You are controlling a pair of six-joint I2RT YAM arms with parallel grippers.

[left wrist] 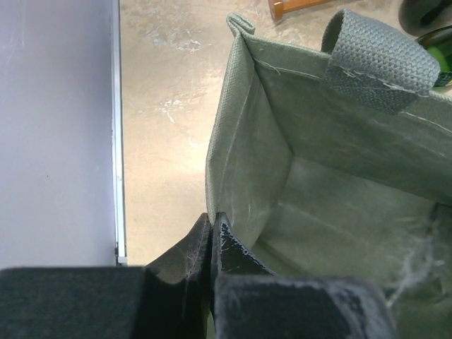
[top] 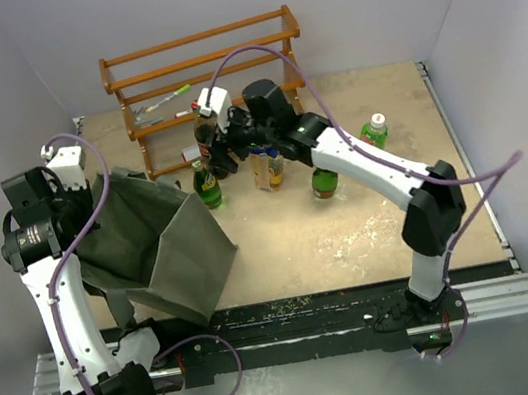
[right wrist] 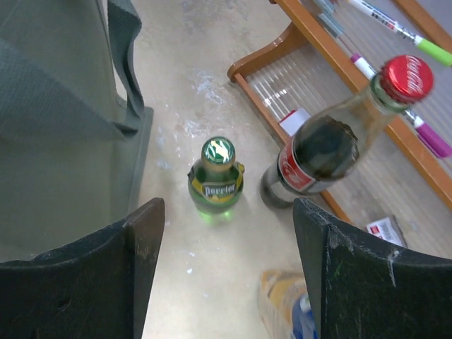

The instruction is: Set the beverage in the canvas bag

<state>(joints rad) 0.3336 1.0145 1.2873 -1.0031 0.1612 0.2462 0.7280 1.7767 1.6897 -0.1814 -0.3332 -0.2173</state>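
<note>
The canvas bag [top: 188, 256] stands on the left of the table with its mouth open upward, so the overhead view looks down into its dark inside. One loop handle [left wrist: 381, 60] sticks up from the rim on the side nearest the bottles. The left gripper [left wrist: 212, 229] is pinched tight on the cloth of the bag's rim at a corner on the bag's left side, its two fingers pressed together with the fabric between them. Just right of the bag's far corner stands the green bottle [right wrist: 217, 180], upright on the table, its long axis vertical and its cap pointing straight up. It is close to the bag but apart from it in the right wrist view. The right gripper [right wrist: 228, 205] hangs above this bottle with its fingers spread wide and nothing between them. Seen from the wrist, the green bottle lies in the gap, nearer the left finger. To the bottle's right and just beside it stands a cola bottle [right wrist: 318, 152] with a red cap, also upright. Behind it on the far side sits a wooden rack [top: 202, 66] with markers [right wrist: 392, 28] lying on its shelf. Two more green bottles [top: 325, 182] stand farther right on the table.
</note>
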